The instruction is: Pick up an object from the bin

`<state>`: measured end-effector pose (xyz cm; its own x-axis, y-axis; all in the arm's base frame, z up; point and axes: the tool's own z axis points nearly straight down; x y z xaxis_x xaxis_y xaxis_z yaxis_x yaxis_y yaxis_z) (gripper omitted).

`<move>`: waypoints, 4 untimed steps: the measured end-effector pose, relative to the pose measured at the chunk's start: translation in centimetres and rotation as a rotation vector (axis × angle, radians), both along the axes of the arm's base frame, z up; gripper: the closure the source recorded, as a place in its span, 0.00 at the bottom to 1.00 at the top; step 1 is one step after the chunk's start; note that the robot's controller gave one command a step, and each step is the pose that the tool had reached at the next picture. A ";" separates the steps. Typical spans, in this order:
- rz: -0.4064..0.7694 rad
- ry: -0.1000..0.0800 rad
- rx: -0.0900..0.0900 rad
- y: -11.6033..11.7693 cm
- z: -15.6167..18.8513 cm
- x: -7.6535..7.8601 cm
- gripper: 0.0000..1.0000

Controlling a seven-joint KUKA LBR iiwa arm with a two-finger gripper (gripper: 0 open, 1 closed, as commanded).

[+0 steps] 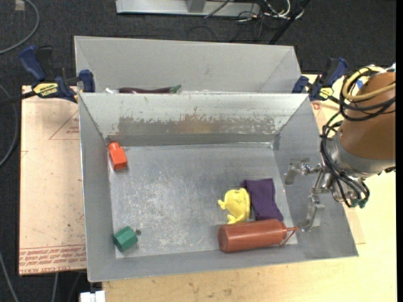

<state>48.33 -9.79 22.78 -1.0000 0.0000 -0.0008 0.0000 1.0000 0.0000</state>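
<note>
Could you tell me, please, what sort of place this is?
Probably a robotics lab: a robot arm with a claw hangs over a grey metal bin of oddments such as a green block, and loose cables trail over the dark floor behind.

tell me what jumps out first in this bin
A cluster in the near right corner of the bin: a brown-red bottle lying on its side, with a yellow toy and a purple piece just behind it. The pincer hangs open beside them at the right wall.
</note>
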 end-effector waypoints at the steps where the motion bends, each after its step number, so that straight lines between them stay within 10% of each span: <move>1: 0.053 -0.004 -0.001 4.7 -4.6 0.6 0.00; 3: 0.245 0.000 -0.002 8.8 -14.2 1.4 0.00; 4: 0.763 -0.005 0.000 6.0 -15.0 0.9 1.00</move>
